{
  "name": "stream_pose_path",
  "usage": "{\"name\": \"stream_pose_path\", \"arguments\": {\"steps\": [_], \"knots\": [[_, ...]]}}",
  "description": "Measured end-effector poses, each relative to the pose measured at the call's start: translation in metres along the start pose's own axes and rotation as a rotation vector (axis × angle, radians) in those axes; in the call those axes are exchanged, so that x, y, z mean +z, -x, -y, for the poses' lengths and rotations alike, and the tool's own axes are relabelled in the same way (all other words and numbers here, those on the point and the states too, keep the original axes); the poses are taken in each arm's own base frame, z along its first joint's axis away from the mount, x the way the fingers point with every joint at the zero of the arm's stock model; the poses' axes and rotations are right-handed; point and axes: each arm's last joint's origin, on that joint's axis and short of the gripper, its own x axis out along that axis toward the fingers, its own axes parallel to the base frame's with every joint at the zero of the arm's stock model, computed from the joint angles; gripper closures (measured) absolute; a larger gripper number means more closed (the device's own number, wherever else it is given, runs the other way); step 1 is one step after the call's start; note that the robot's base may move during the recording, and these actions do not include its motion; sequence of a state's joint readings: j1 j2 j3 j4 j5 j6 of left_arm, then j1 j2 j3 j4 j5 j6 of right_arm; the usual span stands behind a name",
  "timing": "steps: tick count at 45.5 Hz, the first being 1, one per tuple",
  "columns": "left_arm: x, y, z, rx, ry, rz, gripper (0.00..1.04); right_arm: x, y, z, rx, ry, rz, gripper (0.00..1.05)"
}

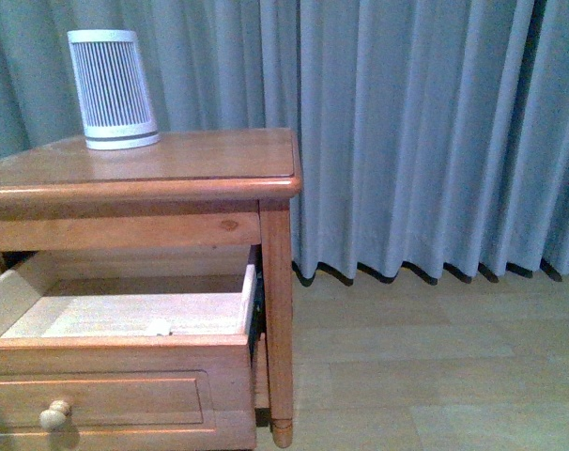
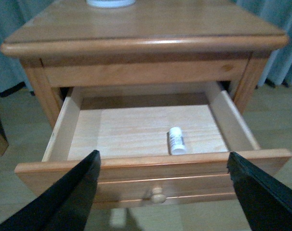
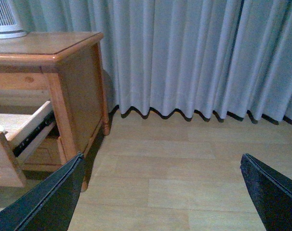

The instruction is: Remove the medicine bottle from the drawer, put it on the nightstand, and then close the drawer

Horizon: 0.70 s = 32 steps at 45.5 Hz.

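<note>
Zero of the three steps read as done. The upper orange-brown wooden drawer (image 2: 59,126), pale wood inside, stands pulled out of the small orange-brown wooden nightstand (image 1: 186,158), so you have open access from above.

Bottle: the tiny white plastic medicine bottle (image 2: 177,140) lies on its side on the drawer bottom, just behind the front panel. In the front view only a white sliver (image 1: 159,326) shows over that panel, toward the drawer's right side.

Left gripper (image 2: 163,159): black fingers spread wide, nothing between them. It hangs in front of the drawer front, above the round wooden knob (image 2: 158,195), and does not touch the bottle.

Right gripper (image 3: 161,159): fingers apart and empty, out over the pale wood-look floor (image 3: 184,183) beside the nightstand, facing the grey-blue pleated curtain (image 3: 194,57).

Nightstand top: the tall white tapered ribbed device (image 1: 113,89) stands at the back, with bare wood in front of it.

Left for you, by my judgement: reach in, grasp the bottle, lift it out, set it on the top, then push the drawer shut.
</note>
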<state>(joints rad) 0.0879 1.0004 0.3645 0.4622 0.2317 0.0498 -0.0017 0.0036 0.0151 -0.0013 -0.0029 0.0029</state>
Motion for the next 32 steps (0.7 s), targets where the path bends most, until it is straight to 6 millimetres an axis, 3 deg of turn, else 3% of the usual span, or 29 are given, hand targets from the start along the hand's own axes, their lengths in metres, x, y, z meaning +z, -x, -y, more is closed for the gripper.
{"name": "stream_pose_path", "arguments": {"steps": [4, 14, 27, 32], "knots": [[0.016, 0.028, 0.009, -0.04, 0.013, 0.046, 0.05, 0.0, 0.0, 0.0, 0.0, 0.0, 0.0, 0.07], [0.03, 0.099, 0.021, -0.033, 0.049, 0.088, 0.07, 0.0, 0.0, 0.0, 0.0, 0.0, 0.0, 0.07], [0.029, 0.106, 0.021, -0.002, 0.058, 0.094, 0.07, 0.0, 0.0, 0.0, 0.0, 0.0, 0.0, 0.07], [0.025, 0.111, 0.026, 0.134, 0.036, 0.181, 0.28, 0.0, 0.0, 0.0, -0.002, 0.0, 0.0, 0.07]]}}
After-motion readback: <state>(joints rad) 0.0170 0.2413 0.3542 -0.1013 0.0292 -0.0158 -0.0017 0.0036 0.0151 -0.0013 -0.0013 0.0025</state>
